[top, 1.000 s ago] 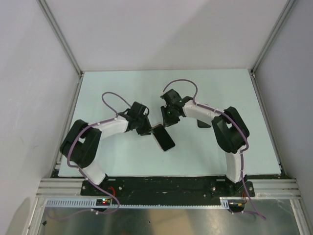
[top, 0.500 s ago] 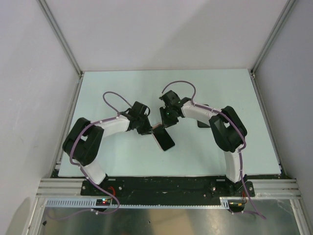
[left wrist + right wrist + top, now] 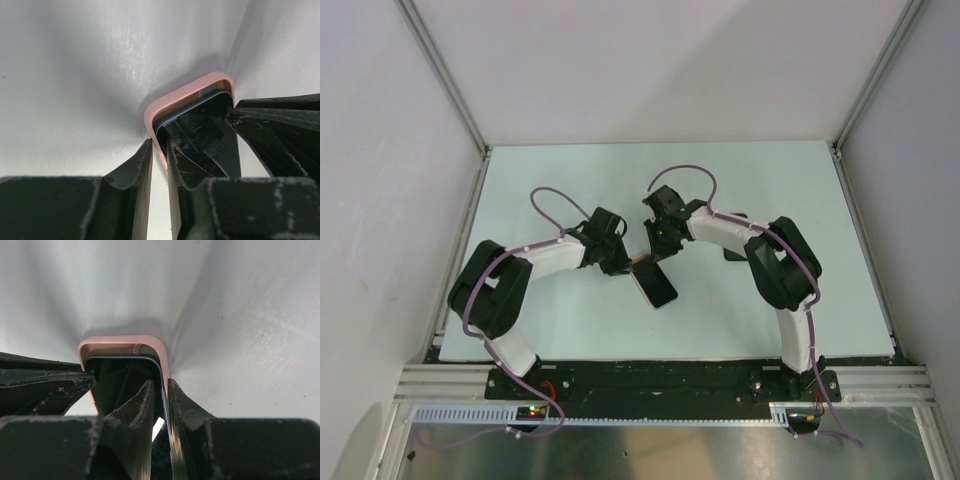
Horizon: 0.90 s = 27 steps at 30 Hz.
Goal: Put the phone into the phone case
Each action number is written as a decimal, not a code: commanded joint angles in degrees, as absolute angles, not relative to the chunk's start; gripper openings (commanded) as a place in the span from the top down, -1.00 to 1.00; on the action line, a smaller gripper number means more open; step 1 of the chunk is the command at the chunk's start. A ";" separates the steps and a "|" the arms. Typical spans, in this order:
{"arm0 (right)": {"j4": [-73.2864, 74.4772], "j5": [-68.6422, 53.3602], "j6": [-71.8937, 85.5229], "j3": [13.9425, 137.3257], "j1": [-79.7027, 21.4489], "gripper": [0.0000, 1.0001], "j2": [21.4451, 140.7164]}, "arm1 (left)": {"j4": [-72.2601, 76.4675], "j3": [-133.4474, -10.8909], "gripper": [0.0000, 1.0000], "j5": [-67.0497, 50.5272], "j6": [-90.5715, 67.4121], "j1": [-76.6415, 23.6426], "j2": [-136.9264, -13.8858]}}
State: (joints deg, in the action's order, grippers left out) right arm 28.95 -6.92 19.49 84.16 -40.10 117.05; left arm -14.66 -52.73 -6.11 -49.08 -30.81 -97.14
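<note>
The phone case (image 3: 185,90) was pink, and it sat between the two grippers. The table (image 3: 570,180) lay under the case, and the case was over about the middle of it. From above, the case pointed slantwise, with one end up at the grippers. I could not tell if its other end touched the table.

The phone (image 3: 192,125) was a dark, shiny slab. It lay inside the pink rim of the case. At one short end of the case the phone did not reach right up to the rim. A thin strip of the case's inside showed there.

The left gripper (image 3: 160,150) was on one long side of the case. Its fingers were almost closed, with only a thin gap between them. The pink rim was pinched in that gap. One finger was on the outside of the case and the other lay over the phone's glass.

The right gripper (image 3: 161,385) was on the other long side of the case, just across from the left one. Its fingers were almost closed too. They pinched the edge of the case, with the edge of the phone in there as well.
</note>
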 commanded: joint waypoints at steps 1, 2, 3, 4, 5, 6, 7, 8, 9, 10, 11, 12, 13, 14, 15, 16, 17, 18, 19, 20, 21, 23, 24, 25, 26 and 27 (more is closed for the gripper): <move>30.08 -3.43 19.76 85.87 -41.77 0.62 122.01 | -14.24 -54.75 0.56 -4.07 -48.49 -30.98 -97.07; 30.56 -2.68 19.72 86.22 -41.80 0.63 122.31 | -14.37 -54.93 0.56 -3.84 -48.19 -30.92 -96.83; 31.14 -2.18 19.71 86.53 -41.78 0.63 122.33 | -14.61 -55.11 0.56 -3.63 -47.91 -30.75 -96.62; 31.57 -1.66 19.65 86.95 -41.72 0.62 122.12 | -14.82 -55.46 0.56 -3.62 -47.56 -30.58 -96.43; 32.04 -1.31 19.63 87.37 -41.56 0.60 121.61 | -15.10 -55.72 0.56 -3.61 -47.20 -30.28 -96.34; 32.46 -1.23 19.44 87.98 -41.48 0.55 121.14 | -15.33 -56.12 0.56 -3.52 -46.63 -30.12 -95.98; 32.88 -1.32 19.21 88.55 -41.30 0.51 120.38 | -15.62 -56.45 0.56 -3.39 -46.17 -29.96 -95.71; 33.27 -1.23 18.83 89.36 -41.17 0.46 119.82 | -15.94 -56.88 0.56 -3.27 -45.49 -29.79 -95.27; 33.86 -1.27 18.38 90.47 -41.11 0.42 119.28 | -16.23 -57.22 0.56 -3.18 -44.98 -29.57 -94.92; 34.42 -1.30 18.11 91.55 -41.03 0.39 119.06 | -16.55 -57.66 0.56 -3.17 -44.33 -29.38 -94.53; 35.45 -1.26 17.93 92.93 -40.95 0.38 119.03 | -16.85 -58.14 0.55 -3.25 -43.61 -29.10 -94.15; 36.23 -1.07 17.84 93.93 -40.91 0.42 119.02 | -17.17 -58.56 0.55 -3.34 -43.08 -28.92 -93.75; 37.05 -0.89 17.80 94.86 -40.93 0.46 118.92 | -17.50 -59.07 0.55 -3.38 -42.37 -28.65 -93.41; 37.64 -0.53 17.86 95.42 -40.95 0.48 118.70 | -17.81 -59.46 0.54 -3.36 -41.88 -28.43 -92.98; 38.03 -0.27 18.03 95.52 -40.95 0.50 118.10 | -18.00 -59.97 0.54 -3.35 -41.29 -28.06 -92.72; 38.17 -0.13 18.11 95.35 -40.95 0.51 117.50 | -18.14 -60.44 0.54 -3.39 -40.77 -27.74 -92.59; 38.11 -0.07 18.42 94.65 -40.91 0.52 116.41 | -18.25 -61.24 0.53 -3.45 -39.77 -27.36 -92.61; 38.04 -0.03 18.70 93.95 -40.85 0.53 115.46 | -18.40 -62.04 0.52 -3.44 -38.65 -27.08 -93.11; 37.57 -0.02 19.28 92.42 -40.73 0.53 113.81 | -18.43 -63.41 0.51 -3.43 -36.90 -26.86 -94.10; 36.76 -0.01 19.79 90.81 -40.62 0.51 111.53 | -18.53 -64.53 0.50 -4.18 -35.55 -26.61 -95.04; 36.04 0.00 20.53 88.25 -40.53 0.49 109.68 | -18.54 -66.06 0.49 -5.03 -34.16 -26.36 -96.48; 34.35 0.00 21.92 83.21 -40.41 0.42 105.09 | -18.61 -68.57 0.48 -7.19 -32.49 -26.10 -98.80; 33.92 0.00 22.56 81.07 -40.33 0.38 102.60 | -18.58 -69.53 0.47 -7.90 -31.89 -26.10 -99.68; 33.57 0.83 23.32 78.28 -40.29 0.34 100.48 | -18.60 -70.67 0.47 -8.57 -31.24 -26.15 -100.73; 32.82 1.08 23.92 76.01 -40.36 0.29 97.87 | -18.57 -71.63 0.47 -9.03 -30.69 -26.21 -101.52; 32.19 0.85 24.66 73.07 -40.48 0.24 95.69 | -18.56 -72.73 0.47 -9.52 -30.20 -26.25 -102.44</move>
